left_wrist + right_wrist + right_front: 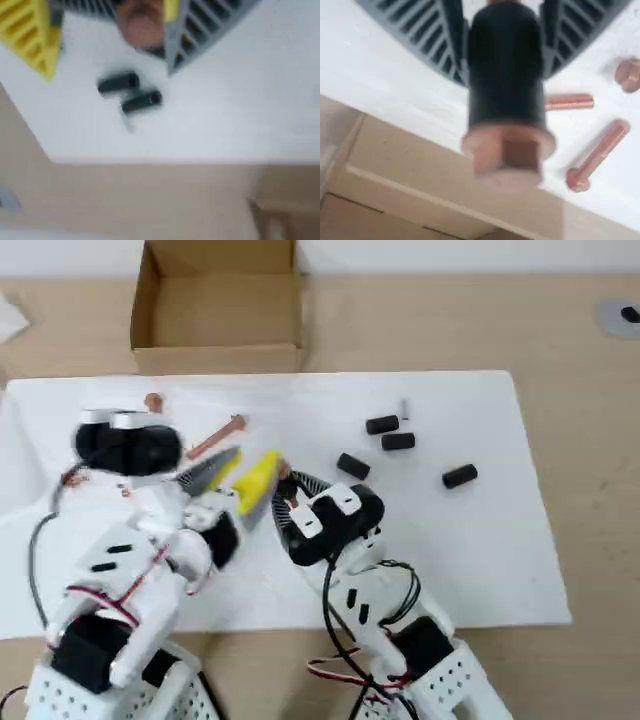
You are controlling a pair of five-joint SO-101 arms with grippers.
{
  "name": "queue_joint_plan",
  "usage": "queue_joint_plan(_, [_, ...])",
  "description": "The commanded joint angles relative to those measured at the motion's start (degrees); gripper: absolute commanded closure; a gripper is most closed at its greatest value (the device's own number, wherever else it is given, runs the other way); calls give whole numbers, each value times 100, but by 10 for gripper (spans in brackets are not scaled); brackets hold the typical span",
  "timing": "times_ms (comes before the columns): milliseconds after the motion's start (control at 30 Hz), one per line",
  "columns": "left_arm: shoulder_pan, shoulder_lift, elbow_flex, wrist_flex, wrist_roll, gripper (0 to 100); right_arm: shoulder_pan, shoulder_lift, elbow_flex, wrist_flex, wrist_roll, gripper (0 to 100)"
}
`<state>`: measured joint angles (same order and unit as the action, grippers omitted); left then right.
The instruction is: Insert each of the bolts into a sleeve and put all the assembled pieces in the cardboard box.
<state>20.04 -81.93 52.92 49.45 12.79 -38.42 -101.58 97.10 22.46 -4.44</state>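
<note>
My right gripper is shut on a black sleeve with a copper bolt through it. The bolt's hex head sticks out past the fingertips. Just left of it, my left gripper stands open with one yellow finger and one grey finger. A blurred copper end shows between them. Loose copper bolts lie on the white sheet. Several black sleeves lie further right. The open cardboard box stands beyond the sheet's far edge.
Another bolt lies by the left arm's wrist. A small grey pin rests near the sleeves. A round grey fitting sits at the table's far right corner. The sheet's right half holds four sleeves.
</note>
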Motion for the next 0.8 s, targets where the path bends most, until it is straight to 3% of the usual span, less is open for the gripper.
queue_joint_plan(0, [-897, 171, -387, 35, 26, 891, 224, -57, -268, -44, 62, 989])
queue_joint_plan(167, [-2040, 980, -404, 44, -712, 1000, 453, 391, -910, -62, 466, 989])
queue_joint_plan(267, [-2479, 1464, -413, 44, -791, 998, 822, 1314, -1349, -422, 484, 989])
queue_joint_plan(533, [-3455, 2246, -246, -9, -800, 998, 1138, 5622, -4514, -809, 466, 989])
queue_joint_plan(767, [-3604, 2290, 149, -9, -791, 997, 1244, 9262, -8092, -765, 492, 989])
